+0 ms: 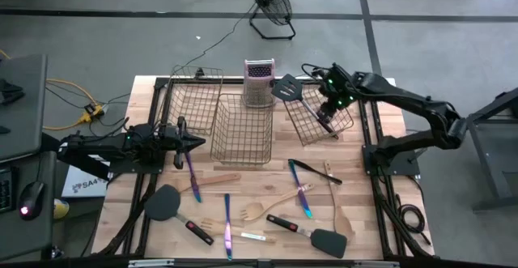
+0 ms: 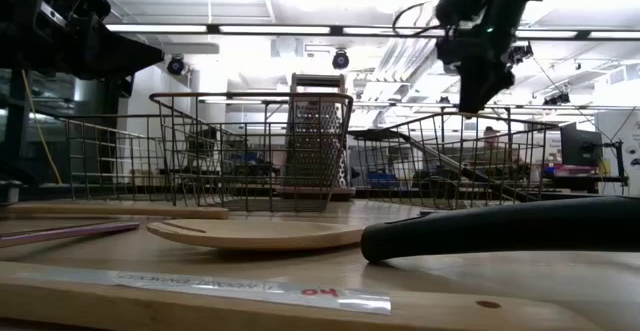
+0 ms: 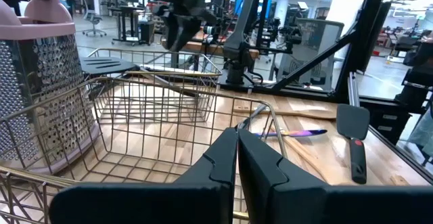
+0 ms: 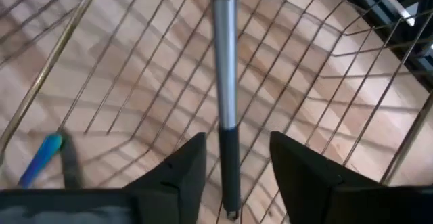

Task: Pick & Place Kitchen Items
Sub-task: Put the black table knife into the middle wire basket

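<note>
the right gripper (image 1: pixel 328 112) hangs over the right-hand wire mesh basket (image 1: pixel 310 124) at the far right of the pale wooden slat table (image 1: pixel 364 207). its fingers (image 4: pixel 177 173) stand apart on either side of a black spatula with a silver and black handle (image 4: pixel 225 82), and in the right wrist view a thin gap shows on each side of the handle, so they are not pressing it. the handle's end shows just inside the picture's bottom edge there, and whether it touches the basket floor cannot be told. from above, the spatula's dark blade (image 1: pixel 286 88) sticks out past the basket's far rim, beside the upright metal box grater with a pink top (image 1: pixel 259 82). a small blue object (image 4: pixel 42 158) near the basket wall is too blurred to identify.

the left gripper (image 1: pixel 197 142) waits at the left side of the table, fingers pressed together and empty, pointing at the middle wire mesh basket (image 1: pixel 241 130); the left wire mesh basket (image 1: pixel 193 98) stands behind it.

the other utensils lie loose on the near half of the table: a slim iridescent purple-blue piece of cutlery (image 1: pixel 193 176), another (image 1: pixel 228 226), a pale wooden fork (image 1: pixel 267 209), a long pale wooden spoon (image 1: pixel 337 207), a round black spatula with a red-black handle (image 1: pixel 166 205) and a square black spatula (image 1: pixel 322 238). in the low view these are largely blurred and cut off.
</note>
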